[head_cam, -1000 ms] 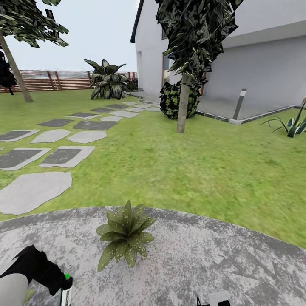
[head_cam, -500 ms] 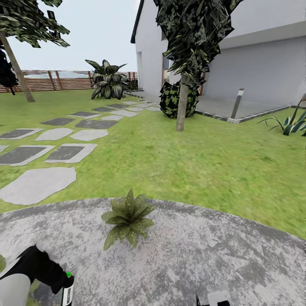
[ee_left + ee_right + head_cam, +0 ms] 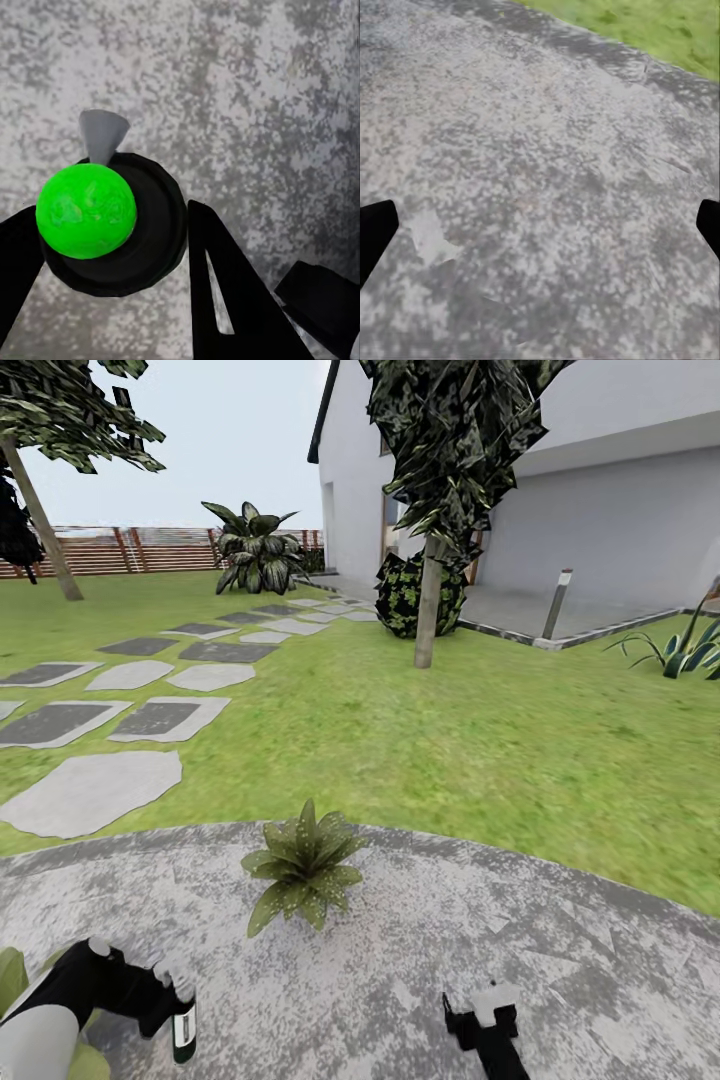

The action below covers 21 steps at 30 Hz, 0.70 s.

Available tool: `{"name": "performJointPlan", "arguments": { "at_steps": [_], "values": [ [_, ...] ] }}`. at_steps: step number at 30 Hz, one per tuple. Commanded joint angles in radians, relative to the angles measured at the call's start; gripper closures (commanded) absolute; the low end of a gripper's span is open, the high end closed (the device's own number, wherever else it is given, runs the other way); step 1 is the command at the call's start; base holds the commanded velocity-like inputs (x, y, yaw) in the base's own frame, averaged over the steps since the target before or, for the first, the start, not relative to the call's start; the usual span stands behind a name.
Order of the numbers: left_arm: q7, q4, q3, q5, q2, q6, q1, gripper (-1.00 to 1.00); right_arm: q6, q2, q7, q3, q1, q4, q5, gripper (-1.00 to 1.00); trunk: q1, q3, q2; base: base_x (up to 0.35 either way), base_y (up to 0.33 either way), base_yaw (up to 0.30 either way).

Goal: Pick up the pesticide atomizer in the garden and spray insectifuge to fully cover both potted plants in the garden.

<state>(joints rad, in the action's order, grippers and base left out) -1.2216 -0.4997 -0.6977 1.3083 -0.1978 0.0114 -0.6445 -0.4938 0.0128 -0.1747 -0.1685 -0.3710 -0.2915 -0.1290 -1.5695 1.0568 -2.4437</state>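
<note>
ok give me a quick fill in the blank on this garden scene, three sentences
1. The pesticide atomizer is held by the ____ gripper.
2. The potted plant stands on the grey ____, near its edge with the lawn.
3. The right gripper has its fingers spread, holding ____.

Missing words: left; patio; nothing

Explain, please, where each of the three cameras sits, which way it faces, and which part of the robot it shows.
Head view: from the robot's head, forward and down over the round grey speckled patio, lawn and speckled-leaf potted plant; both arms show, the left gripper holding the slim dark green spray bottle.
Left wrist view: straight down the bottle's black head to the paving; black fingers flank it.
Right wrist view: down at bare paving, grass at one edge; the fingertips stand wide apart.
Shared: all three show the patio; head and left wrist views show the bottle.
</note>
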Motion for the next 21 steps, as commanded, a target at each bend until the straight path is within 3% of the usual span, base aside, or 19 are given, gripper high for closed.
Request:
{"name": "performJointPlan", "arguments": {
  "at_steps": [1, 2, 3, 5, 7, 8, 9, 11, 14, 17, 21],
  "values": [
    [-0.006, -0.004, -0.007, 0.009, 0.002, 0.01, -0.002, 1.0, 0.002, -0.007, 0.056, -0.002, -0.001, -0.056, -0.063, -1.0, 0.0, 0.001, 0.0, 0.0, 0.0, 0.0],
    [-0.006, -0.005, -0.004, 0.009, 0.003, 0.013, -0.003, 1.0, 0.003, -0.01, 0.102, -0.001, -0.001, -0.076, -0.112, -1.0, 0.0, 0.001, 0.0, 0.0, 0.0, 0.0],
    [-0.006, -0.006, 0.007, 0.009, 0.004, 0.016, -0.004, 1.0, 0.006, -0.012, 0.165, -0.001, -0.003, -0.095, -0.188, -1.0, 0.0, 0.001, 0.0, 0.0, 0.0, 0.0],
    [-0.006, -0.006, 0.054, 0.008, 0.007, 0.026, -0.005, 1.0, 0.033, -0.014, 0.283, 0.0, -0.008, -0.111, -0.328, -1.0, 0.0, 0.001, 0.0, 0.0, 0.0, 0.0],
    [-0.005, -0.006, 0.109, 0.007, 0.021, 0.049, -0.006, 1.0, 0.1, -0.014, 0.42, 0.001, -0.035, -0.128, -0.423, -1.0, 0.0, 0.001, 0.0, 0.0, 0.0, 0.0],
    [-0.004, -0.007, 0.134, 0.007, 0.033, 0.057, -0.007, 1.0, 0.131, -0.014, 0.503, 0.001, -0.058, -0.142, -0.448, -1.0, 0.0, 0.001, 0.0, 0.0, 0.0, 0.0],
    [-0.003, -0.008, 0.152, 0.008, 0.039, 0.061, -0.008, 1.0, 0.147, -0.013, 0.563, 0.001, -0.072, -0.151, -0.458, -1.0, 0.0, 0.001, 0.0, 0.0, 0.0, 0.0],
    [-0.003, -0.009, 0.206, 0.008, 0.058, 0.065, -0.012, 1.0, 0.171, -0.012, 0.747, 0.001, -0.105, -0.194, -0.471, -1.0, 0.0, 0.001, 0.0, 0.0, 0.0, 0.0],
    [-0.003, -0.011, 0.273, 0.007, 0.08, 0.068, -0.017, 1.0, 0.187, -0.009, 0.9, 0.001, -0.121, -0.284, -0.476, -1.0, 0.0, 0.001, 0.0, 0.0, 0.0, 0.0],
    [-0.002, -0.012, 0.303, 0.002, 0.103, 0.069, -0.021, 1.0, 0.244, -0.004, 1.02, 0.001, -0.124, -0.376, -0.475, -1.0, 0.0, 0.001, 0.0, 0.0, 0.0, 0.0],
    [0.002, -0.012, 0.307, -0.001, 0.116, 0.091, -0.018, 1.0, 0.266, -0.001, 1.065, 0.0, -0.124, -0.426, -0.472, -1.0, 0.0, 0.001, 0.0, 0.0, 0.0, 0.0]
  ]
}}
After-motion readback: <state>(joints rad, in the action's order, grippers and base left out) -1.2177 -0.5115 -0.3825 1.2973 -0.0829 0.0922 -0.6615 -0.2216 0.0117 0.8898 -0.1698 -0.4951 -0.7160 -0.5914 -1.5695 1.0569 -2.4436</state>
